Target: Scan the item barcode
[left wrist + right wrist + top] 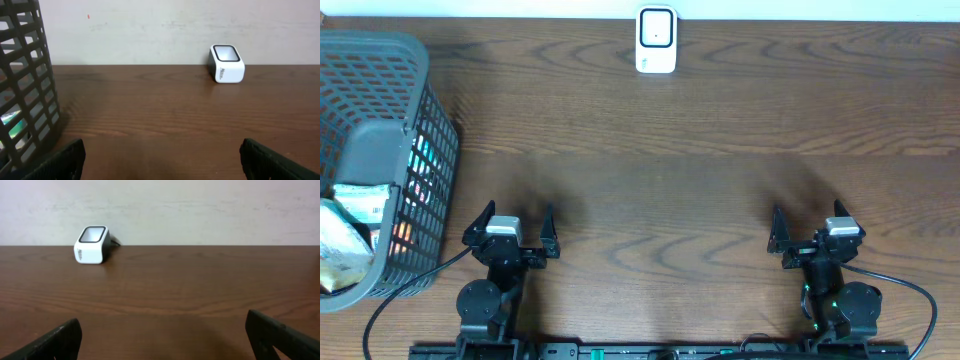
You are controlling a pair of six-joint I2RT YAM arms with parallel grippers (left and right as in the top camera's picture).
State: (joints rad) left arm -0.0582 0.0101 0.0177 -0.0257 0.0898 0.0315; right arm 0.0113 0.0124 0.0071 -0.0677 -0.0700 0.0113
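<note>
Overhead view first: where is the item?

It lies among the packaged items (348, 235) in the grey mesh basket (390, 60) at the left edge of the table (660, 170), beside my left arm. I see pale wrappers and a white-and-teal box, but I cannot make out a barcode. The scanner (656, 40) stands at the middle of the far edge, well apart from the basket.

What do the wrist cameras add?

My left wrist shows the basket's side close on its left, with only a teal glint through the mesh. It also shows the scanner's dark-rimmed window tilted upward. My right wrist shows the scanner from its other side, at far left.

And your grippers?

Both arms sit low at the near edge, facing the pale wall (200, 205). My left gripper (517, 222) and right gripper (808, 224) are spread wide, with nothing between the fingers.
</note>
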